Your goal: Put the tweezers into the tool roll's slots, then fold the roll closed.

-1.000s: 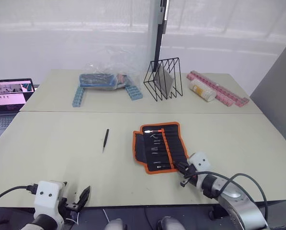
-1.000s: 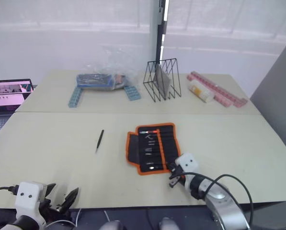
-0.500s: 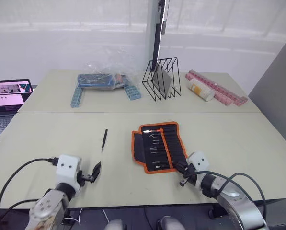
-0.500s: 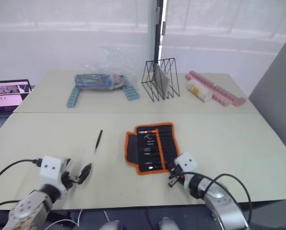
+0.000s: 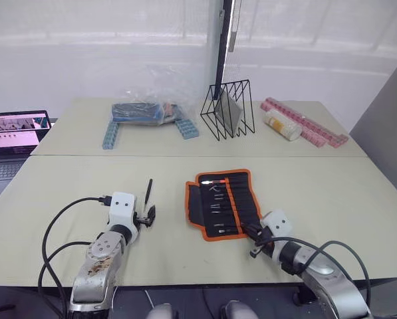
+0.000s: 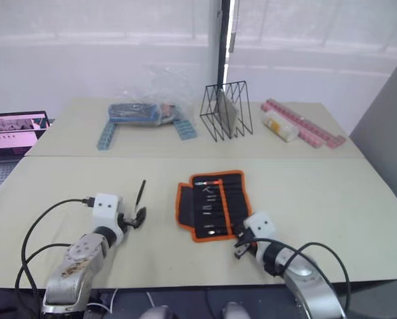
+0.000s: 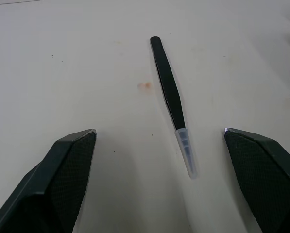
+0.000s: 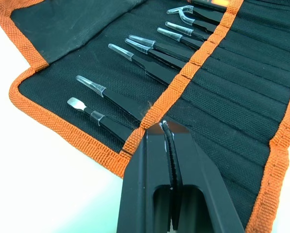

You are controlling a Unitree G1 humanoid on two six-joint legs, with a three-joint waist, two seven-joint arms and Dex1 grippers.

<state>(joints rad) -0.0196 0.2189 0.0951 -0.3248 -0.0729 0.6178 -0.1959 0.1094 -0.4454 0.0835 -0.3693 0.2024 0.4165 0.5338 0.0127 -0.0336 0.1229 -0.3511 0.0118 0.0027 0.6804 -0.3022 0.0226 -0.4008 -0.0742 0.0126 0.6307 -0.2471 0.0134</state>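
Observation:
The tool roll lies unfolded at the table's middle, black with orange edging. Several tweezers with clear tip caps sit in its slots. One more black tweezers lies loose on the table to the roll's left, also seen at tweezers. My left gripper is open just short of its capped end, one finger on each side. My right gripper is shut over the roll's near right corner, its tips at the middle orange band, with nothing visible between the fingers.
At the back stand a black wire rack, a clear plastic bag of blue items, blue brick strips, a white bottle and pink strips. A laptop sits off the table's left.
My left arm has moved forward from near the table's front edge to the loose tweezers. The right gripper and the roll have stayed put.

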